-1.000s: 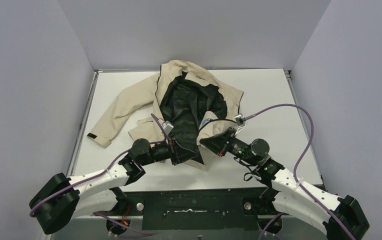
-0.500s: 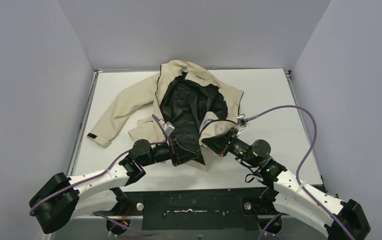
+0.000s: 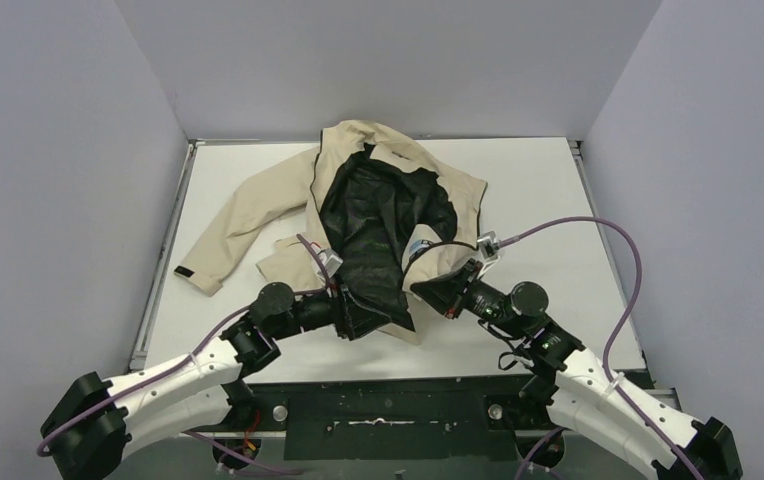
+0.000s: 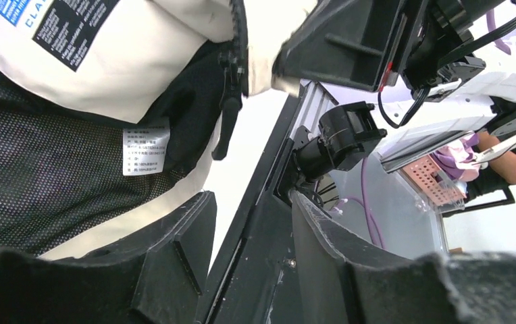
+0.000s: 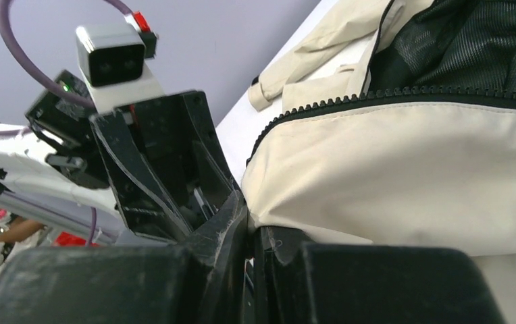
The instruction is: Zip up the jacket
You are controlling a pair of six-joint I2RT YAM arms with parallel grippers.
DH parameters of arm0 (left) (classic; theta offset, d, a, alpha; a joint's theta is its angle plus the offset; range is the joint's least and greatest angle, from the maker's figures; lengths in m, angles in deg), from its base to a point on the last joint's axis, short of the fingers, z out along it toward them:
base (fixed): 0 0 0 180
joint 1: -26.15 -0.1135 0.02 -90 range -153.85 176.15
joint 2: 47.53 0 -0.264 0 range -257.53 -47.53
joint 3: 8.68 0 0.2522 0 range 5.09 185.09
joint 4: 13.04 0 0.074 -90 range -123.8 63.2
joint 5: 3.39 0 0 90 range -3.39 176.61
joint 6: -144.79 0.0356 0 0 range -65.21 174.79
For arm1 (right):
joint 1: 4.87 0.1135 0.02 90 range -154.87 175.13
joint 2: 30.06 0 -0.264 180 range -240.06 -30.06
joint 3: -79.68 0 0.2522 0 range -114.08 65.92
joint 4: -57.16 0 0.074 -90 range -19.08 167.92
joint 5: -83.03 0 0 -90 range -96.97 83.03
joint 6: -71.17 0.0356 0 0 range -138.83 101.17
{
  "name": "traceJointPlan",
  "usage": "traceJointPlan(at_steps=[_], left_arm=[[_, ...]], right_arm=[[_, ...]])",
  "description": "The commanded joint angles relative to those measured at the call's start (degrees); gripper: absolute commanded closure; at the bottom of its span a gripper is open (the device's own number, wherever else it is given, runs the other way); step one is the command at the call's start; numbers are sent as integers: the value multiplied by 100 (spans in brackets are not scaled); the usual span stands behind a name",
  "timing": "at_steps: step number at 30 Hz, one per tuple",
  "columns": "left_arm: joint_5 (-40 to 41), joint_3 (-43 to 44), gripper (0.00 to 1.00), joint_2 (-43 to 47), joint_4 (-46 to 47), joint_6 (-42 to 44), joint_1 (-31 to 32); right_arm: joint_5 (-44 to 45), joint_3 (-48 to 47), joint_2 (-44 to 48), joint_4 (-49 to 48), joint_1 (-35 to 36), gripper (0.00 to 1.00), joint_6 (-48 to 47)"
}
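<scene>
The beige jacket (image 3: 258, 200) lies open on the white table (image 3: 558, 200), with its black mesh lining (image 3: 383, 215) facing up. My left gripper (image 3: 363, 318) is open at the lower left hem. In the left wrist view (image 4: 250, 199) nothing sits between its fingers; the lining, white care labels (image 4: 144, 148) and the dark zipper pull (image 4: 227, 108) lie just beyond. My right gripper (image 3: 420, 292) is shut on the lower right front edge of the jacket (image 5: 410, 175); the fingers (image 5: 231, 223) pinch beige fabric below the zipper teeth (image 5: 404, 94).
Grey walls (image 3: 68, 180) enclose the table on three sides. The left sleeve runs out to a black cuff tab (image 3: 188, 272) near the table's left edge. A black frame (image 3: 388, 405) runs along the near edge. Purple cables (image 3: 608, 240) loop over the right side.
Both grippers have drawn slightly toward the near edge, the right one also a little to the right, pulling the lower hem with it. The left gripper has kept its height.
</scene>
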State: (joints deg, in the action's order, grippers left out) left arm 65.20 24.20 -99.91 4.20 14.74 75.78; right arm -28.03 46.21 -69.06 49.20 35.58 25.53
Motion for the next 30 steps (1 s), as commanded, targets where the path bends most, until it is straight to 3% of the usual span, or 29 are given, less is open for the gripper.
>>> traceJointPlan(at_steps=[1,6,15,30], left_arm=[[172,457,54,421,-613,349,7],[12,616,48,469,-741,367,2],[-705,302,32,-224,701,-297,5],[-1224,138,25,-1178,2286,-1016,-4]], right_arm=[[-510,-201,321,498,-36,100,-558],[-1392,-180,430,741,-45,100,-965],[-2805,-92,283,506,10,100,-1086],[-2976,-49,-161,141,533,100,-1322]])
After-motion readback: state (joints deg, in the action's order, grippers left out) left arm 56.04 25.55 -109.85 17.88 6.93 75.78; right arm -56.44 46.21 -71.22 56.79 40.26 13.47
